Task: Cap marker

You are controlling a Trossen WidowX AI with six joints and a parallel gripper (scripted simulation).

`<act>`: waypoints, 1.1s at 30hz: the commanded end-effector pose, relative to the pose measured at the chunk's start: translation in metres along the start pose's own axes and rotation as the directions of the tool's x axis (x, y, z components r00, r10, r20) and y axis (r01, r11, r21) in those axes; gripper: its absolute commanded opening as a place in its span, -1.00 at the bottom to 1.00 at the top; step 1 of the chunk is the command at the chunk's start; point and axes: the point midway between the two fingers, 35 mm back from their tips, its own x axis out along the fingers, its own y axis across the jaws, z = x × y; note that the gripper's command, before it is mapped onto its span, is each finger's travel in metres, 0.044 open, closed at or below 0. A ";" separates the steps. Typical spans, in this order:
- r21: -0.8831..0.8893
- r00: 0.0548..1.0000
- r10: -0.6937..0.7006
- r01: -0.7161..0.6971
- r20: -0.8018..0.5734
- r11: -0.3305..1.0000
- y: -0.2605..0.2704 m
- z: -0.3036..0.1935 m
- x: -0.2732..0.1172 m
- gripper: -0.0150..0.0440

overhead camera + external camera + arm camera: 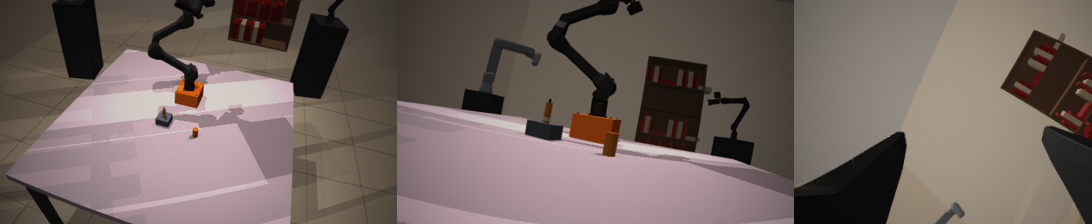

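Note:
An orange marker (164, 112) stands upright in a dark grey holder block (164, 122) near the middle of the table; it also shows in the exterior view (548, 111) in its block (544, 129). The orange cap (195, 132) stands upright on the table to the right of the block, apart from it, and shows in the exterior view (611, 144). My gripper (634, 6) is raised high above the table, far from both, at the top edge of the views. In the wrist view its fingers stand wide apart with nothing between them.
My arm's orange base (189, 93) sits behind the marker and cap. Black pillars (77, 36) (317, 54) stand off the table at back left and right. A bookshelf (265, 19) stands behind. Other robot arms (505, 61) (734, 115) stand beyond the table.

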 end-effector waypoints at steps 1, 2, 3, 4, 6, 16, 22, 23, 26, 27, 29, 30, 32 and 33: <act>-0.004 1.000 -0.001 0.001 0.009 1.000 -0.001 0.002 0.000 0.78; -0.017 0.999 -0.003 0.004 0.037 1.000 -0.004 0.008 0.000 0.69; -0.038 0.997 -0.008 0.011 0.083 0.999 -0.010 0.018 -0.002 0.60; -0.052 0.991 -0.027 0.034 0.133 0.998 -0.018 0.031 -0.002 0.51; -0.064 0.971 -0.082 0.098 0.226 0.993 -0.036 0.058 -0.004 0.34; -0.050 0.744 -0.286 0.393 0.604 0.918 -0.105 0.172 -0.057 0.34; 0.048 0.531 -0.397 0.555 0.749 0.831 -0.141 0.223 -0.114 0.34; 0.074 0.481 -0.417 0.582 0.771 0.809 -0.148 0.231 -0.127 0.34; 0.164 0.326 -0.470 0.653 0.820 0.739 -0.166 0.252 -0.171 0.34; 0.196 0.274 -0.485 0.672 0.830 0.715 -0.172 0.257 -0.186 0.34; 0.265 0.166 -0.514 0.703 0.841 0.660 -0.182 0.266 -0.217 0.34; 0.302 0.111 -0.528 0.714 0.842 0.632 -0.186 0.269 -0.233 0.34; 0.357 0.022 -0.543 0.730 0.839 0.582 -0.191 0.274 -0.263 0.34; 0.385 -0.020 -0.550 0.735 0.835 0.558 -0.193 0.275 -0.277 0.34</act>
